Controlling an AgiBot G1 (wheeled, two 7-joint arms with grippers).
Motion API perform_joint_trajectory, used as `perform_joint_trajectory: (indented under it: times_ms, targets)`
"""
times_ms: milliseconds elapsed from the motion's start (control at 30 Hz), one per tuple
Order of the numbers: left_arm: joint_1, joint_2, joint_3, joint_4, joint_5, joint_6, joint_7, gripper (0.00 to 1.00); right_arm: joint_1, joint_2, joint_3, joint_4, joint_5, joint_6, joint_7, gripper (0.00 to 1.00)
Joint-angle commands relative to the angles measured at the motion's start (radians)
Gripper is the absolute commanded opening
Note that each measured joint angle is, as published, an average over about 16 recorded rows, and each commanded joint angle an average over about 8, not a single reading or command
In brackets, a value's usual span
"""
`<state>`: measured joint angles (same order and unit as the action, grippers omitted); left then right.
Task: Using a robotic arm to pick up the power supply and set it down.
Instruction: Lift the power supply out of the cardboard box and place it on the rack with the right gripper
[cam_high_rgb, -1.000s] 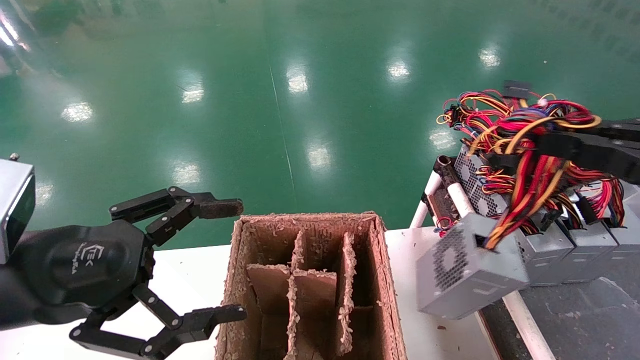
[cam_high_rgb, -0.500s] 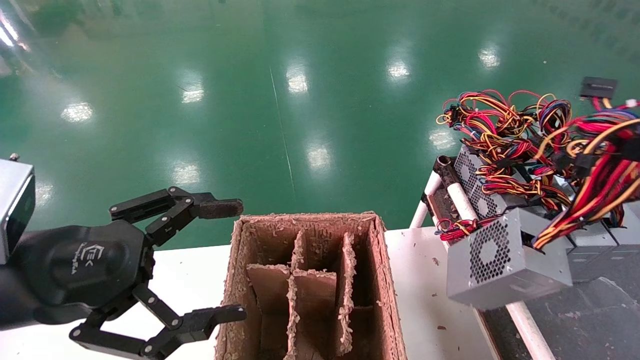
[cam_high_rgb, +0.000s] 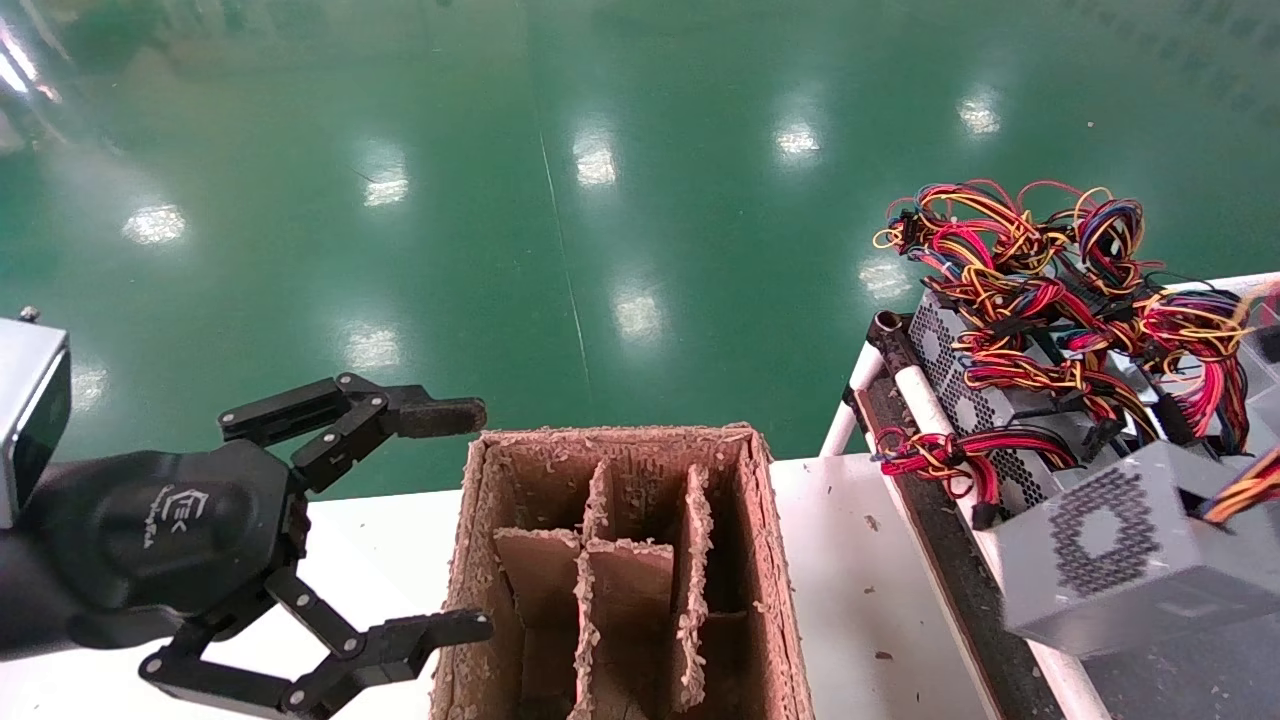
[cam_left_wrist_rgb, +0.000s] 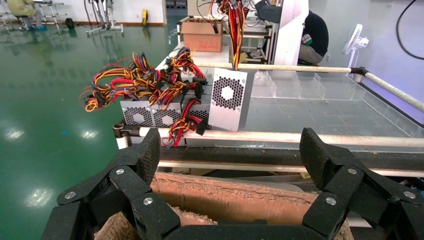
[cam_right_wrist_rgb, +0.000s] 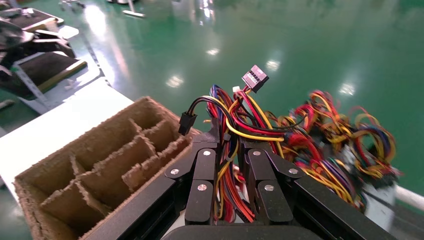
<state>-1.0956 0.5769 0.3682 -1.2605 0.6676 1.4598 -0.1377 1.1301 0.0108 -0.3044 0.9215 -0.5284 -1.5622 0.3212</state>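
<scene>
Right end effector (cam_right_wrist_rgb: 227, 187) is clamped on the wire bundle (cam_right_wrist_rgb: 235, 130) of the power supply (cam_high_rgb: 1140, 545), which hangs tilted by its wires at the right edge of the head view, fan grille facing out, above the rack's white rail (cam_high_rgb: 925, 400) and beside the other supplies (cam_high_rgb: 985, 395) lined up there. Left end effector (cam_high_rgb: 450, 520) hovers spread wide just left of the divided cardboard box (cam_high_rgb: 615, 560) on the white bench (cam_high_rgb: 860, 600).

glossy green floor (cam_high_rgb: 600, 180) mirrors ceiling lights beyond a white table (cam_high_rgb: 860, 600).
</scene>
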Motion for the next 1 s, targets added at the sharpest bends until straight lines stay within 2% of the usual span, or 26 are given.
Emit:
perform_joint_trajectory:
  times_ms: [33,333,633,800,1000]
  targets:
    - [0.0,0.0,0.0,0.0,0.0,0.0,0.0,1.0,-0.014,0.02,-0.01,-0.021,0.015,-0.001,-0.015,0.0]
    - [0.0,0.0,0.0,0.0,0.0,0.0,0.0,1.0,-0.021,0.088,-0.109,-0.108,0.088,-0.008,-0.092,0.0]
    - [0.0,0.0,0.0,0.0,0.0,0.0,0.0,1.0,-0.008,0.114,-0.238,-0.153,0.148,0.0,-0.16,0.0]
    - [0.0,0.0,0.0,0.0,0.0,0.0,0.0,1.0,-0.007,0.125,-0.303,-0.133,0.164,0.015,-0.192,0.0]
    - [0.0,0.0,0.0,0.0,0.0,0.0,0.0,1.0,-0.012,0.139,-0.357,-0.053,0.159,0.066,-0.214,0.0]
